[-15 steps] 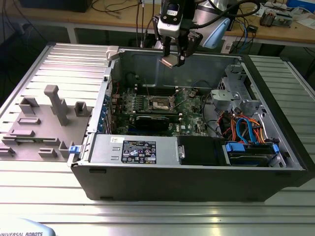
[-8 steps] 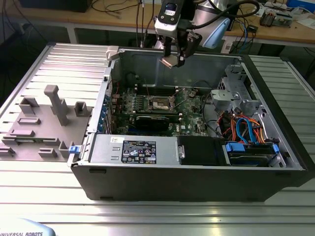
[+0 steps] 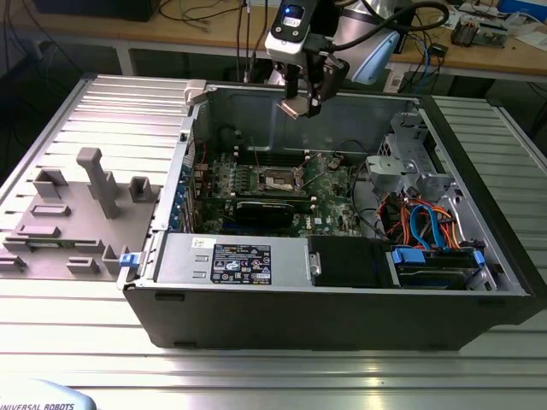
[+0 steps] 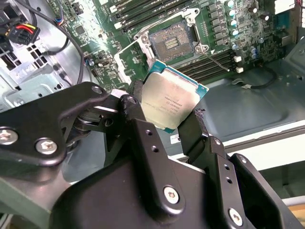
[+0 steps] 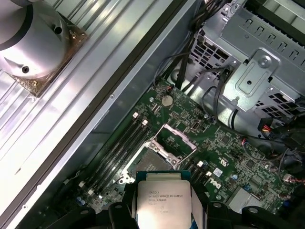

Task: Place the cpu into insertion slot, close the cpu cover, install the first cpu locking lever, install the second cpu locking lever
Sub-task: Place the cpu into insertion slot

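Cpu [image 4: 174, 102] sits clamped by two opposite edges between the black fingers [image 4: 193, 131] of the gripper [image 4: 167, 106]. Its metal top faces the arm, which probably leaves the underside free to meet the socket. In the exterior view it hangs above the open computer case [image 3: 342, 316], over the green board [image 3: 329, 192] and well apart from the insertion slot [image 4: 172, 44] below. The cpu cover [image 5: 180, 137] appears swung up off the slot, leaving its dark centre bare for the chip.
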`<move>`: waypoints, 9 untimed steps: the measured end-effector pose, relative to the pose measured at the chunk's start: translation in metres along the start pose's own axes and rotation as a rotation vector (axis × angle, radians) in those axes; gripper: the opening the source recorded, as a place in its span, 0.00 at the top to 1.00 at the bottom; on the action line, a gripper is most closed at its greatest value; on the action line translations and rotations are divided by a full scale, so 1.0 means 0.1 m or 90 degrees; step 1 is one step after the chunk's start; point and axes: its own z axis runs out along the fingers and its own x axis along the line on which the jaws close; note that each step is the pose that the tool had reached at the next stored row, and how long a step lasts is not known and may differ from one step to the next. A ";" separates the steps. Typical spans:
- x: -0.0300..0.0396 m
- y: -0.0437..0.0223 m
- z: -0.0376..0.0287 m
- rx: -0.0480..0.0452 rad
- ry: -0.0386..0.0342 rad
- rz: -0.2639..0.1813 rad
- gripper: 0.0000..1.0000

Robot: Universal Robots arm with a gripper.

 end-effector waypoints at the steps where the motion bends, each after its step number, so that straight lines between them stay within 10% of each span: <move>1: 0.000 -0.001 0.006 0.0000 -0.0008 0.007 0.46; 9: 0.001 -0.003 0.038 -0.0014 -0.0063 0.070 0.46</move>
